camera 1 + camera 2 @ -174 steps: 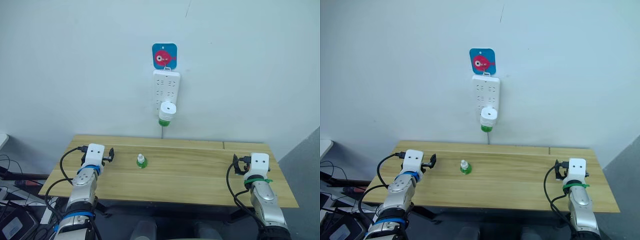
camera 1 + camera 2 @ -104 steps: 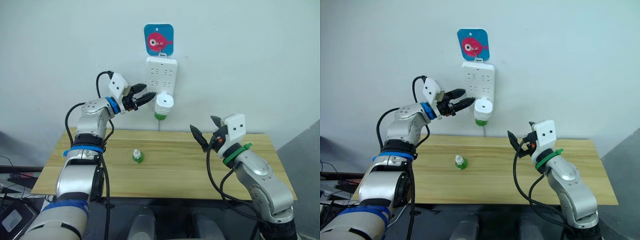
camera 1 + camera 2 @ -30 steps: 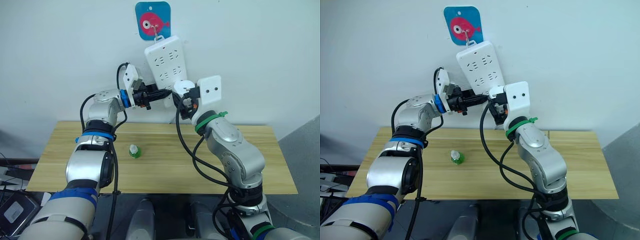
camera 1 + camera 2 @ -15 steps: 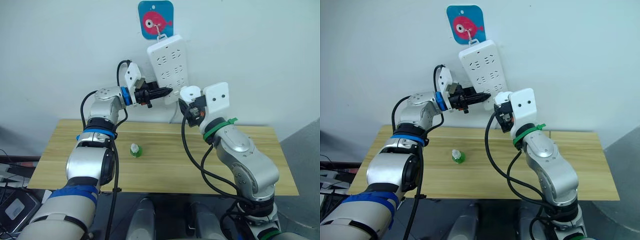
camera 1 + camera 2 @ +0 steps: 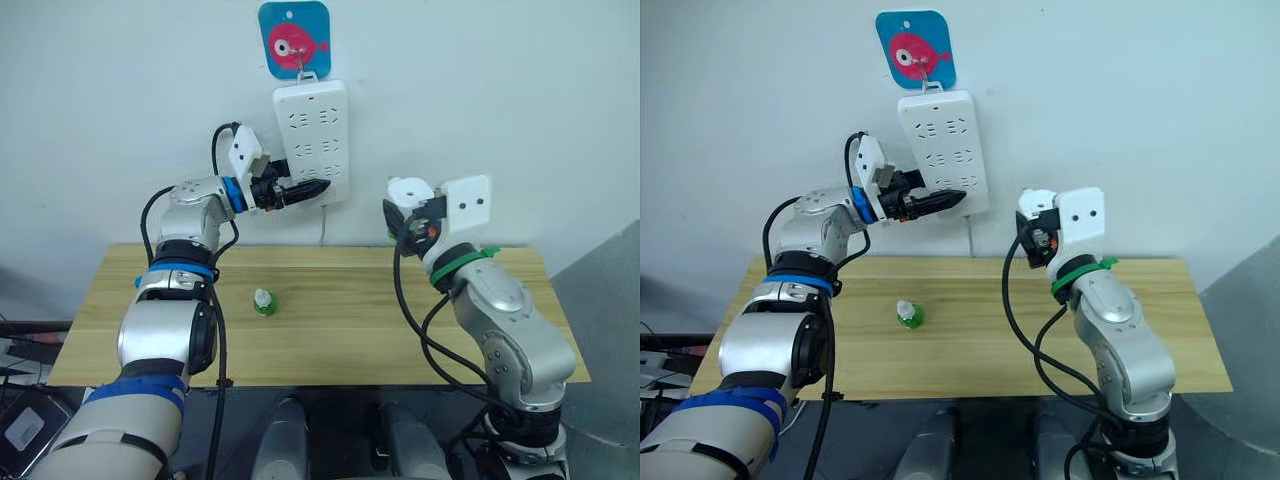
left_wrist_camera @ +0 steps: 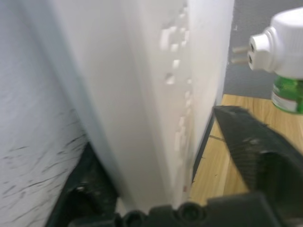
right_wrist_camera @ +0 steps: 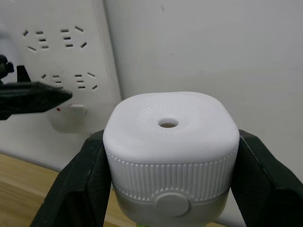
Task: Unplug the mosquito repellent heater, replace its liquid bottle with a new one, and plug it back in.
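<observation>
The mosquito repellent heater (image 5: pixel 408 188), white with a green liquid bottle (image 6: pixel 289 92) under it, hangs in the air right of the power strip (image 5: pixel 311 140), its two prongs (image 6: pixel 241 54) bare. My right gripper (image 5: pixel 410 210) is shut on the heater, one black finger (image 7: pixel 75 184) on each side. My left gripper (image 5: pixel 308 188) is opening around the lower part of the power strip, which sits between its fingers (image 6: pixel 255 146). A small new bottle (image 5: pixel 263 302) with a white cap and green base stands upright on the wooden table (image 5: pixel 350 330), left of centre.
The power strip hangs on the white wall from a blue fish hook (image 5: pixel 294 37), and its cable (image 5: pixel 322 225) drops behind the table. The table's right edge (image 5: pixel 565 330) borders a grey wall.
My right gripper has pulled the heater off the power strip and drawn it right, away from the wall. The tilted strip has swung back to hang nearly straight, with the left gripper still around it.
</observation>
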{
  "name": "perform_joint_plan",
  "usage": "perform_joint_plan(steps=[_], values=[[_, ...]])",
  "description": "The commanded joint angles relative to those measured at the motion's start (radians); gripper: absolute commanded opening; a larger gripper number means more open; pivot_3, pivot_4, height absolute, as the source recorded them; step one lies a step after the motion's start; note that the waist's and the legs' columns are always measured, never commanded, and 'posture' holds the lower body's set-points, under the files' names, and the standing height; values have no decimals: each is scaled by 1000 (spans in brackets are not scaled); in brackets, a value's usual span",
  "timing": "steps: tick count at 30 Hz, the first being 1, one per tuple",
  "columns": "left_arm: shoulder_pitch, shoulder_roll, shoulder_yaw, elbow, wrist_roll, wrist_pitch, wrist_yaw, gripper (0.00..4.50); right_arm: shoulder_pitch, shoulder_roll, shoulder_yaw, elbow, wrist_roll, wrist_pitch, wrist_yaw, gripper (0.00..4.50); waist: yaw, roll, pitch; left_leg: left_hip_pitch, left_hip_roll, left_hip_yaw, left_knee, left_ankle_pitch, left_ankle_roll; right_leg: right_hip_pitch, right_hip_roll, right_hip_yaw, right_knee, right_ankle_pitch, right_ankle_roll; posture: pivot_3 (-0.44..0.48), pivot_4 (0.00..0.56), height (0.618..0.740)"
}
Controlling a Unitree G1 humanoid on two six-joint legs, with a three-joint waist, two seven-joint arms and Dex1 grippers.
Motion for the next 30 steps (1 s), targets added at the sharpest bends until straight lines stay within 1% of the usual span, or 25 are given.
perform_joint_plan(steps=[1, 4, 7, 10, 13, 15, 17, 19, 21, 23, 25, 27, 30], values=[[80, 78, 40, -129, -24, 63, 38, 4490, 35, -15, -30, 11, 16, -89, 33, 2976, -11, 0, 0, 2, 0, 1, 0, 0, 0, 0, 0, 1, 2, 0, 0, 261, 211, 740], [197, 129, 46, -280, -39, 126, 54, 4490, 55, -6, -56, 38, 32, -122, 41, 2976, -19, 0, 0, 7, 1, 3, -1, 1, 1, 0, 0, 2, 8, -3, -6, 271, 200, 740], [312, 168, 57, -395, -41, 136, 86, 4490, 54, 11, -98, 64, 55, -135, 38, 2976, -12, 0, 0, 7, 2, 0, -3, 1, 1, 0, 1, 0, 9, -5, -8, 288, 197, 740], [423, 172, 69, -510, -51, 136, 123, 4490, 46, 21, -134, 91, 82, -140, 35, 2976, 1, 0, 0, 6, 2, 0, -7, 1, 1, -1, 1, -1, 8, -7, -9, 301, 198, 740], [506, 151, 81, -641, -79, 160, 174, 4490, 30, 65, -204, 109, 150, -120, 13, 2976, 22, 0, 0, 6, 1, 0, -10, 1, 1, -1, -1, -1, 6, -8, -9, 307, 200, 740], [591, 122, 68, -788, -128, 219, 196, 4490, 4, 118, -304, 121, 253, -76, -21, 2976, 30, 0, 0, 5, 0, -1, -10, 1, 1, -1, -1, -2, 6, -8, -9, 310, 201, 740], [663, 78, 28, -935, -166, 269, 224, 4490, -25, 167, -419, 141, 390, -23, -67, 2976, 38, 0, 0, 5, 0, 0, -10, 1, 0, -1, -4, -1, 6, -8, -9, 309, 209, 740], [701, 10, -34, -1059, -183, 290, 268, 4490, -56, 204, -532, 167, 559, 25, -131, 2976, 50, 0, 0, 5, -1, 1, -10, 1, 0, -1, -5, -1, 5, -8, -9, 305, 212, 740], [710, -60, -103, -1143, -183, 291, 308, 4490, -79, 224, -616, 190, 737, 58, -204, 2976, 58, 0, 0, 5, -1, 0, -10, 1, 0, -1, -5, -2, 5, -8, -9, 294, 211, 740], [690, -140, -151, -1169, -176, 286, 362, 4490, -83, 210, -650, 204, 863, 82, -257, 2976, 60, 1, 0, 5, 0, 3, -10, 1, 0, 0, -5, -2, 5, -8, -9, 281, 212, 740], [665, -210, -203, -1162, -157, 260, 394, 4490, -75, 187, -655, 215, 965, 93, -302, 2976, 55, 1, 0, 6, 0, 5, -10, 2, 0, 0, -5, -1, 6, -8, -9, 281, 212, 740], [641, -274, -249, -1119, -114, 203, 429, 4490, -54, 154, -637, 221, 1026, 102, -328, 2976, 51, 2, -1, 7, 0, 6, -10, 2, 1, 0, -4, 0, 6, -8, -9, 270, 211, 740], [634, -338, -296, -1062, -59, 121, 471, 4490, -22, 137, -606, 219, 1086, 76, -379, 2976, 44, 3, -1, 7, 0, 8, -10, 1, 1, 0, -4, 2, 6, -8, -8, 261, 208, 740]])
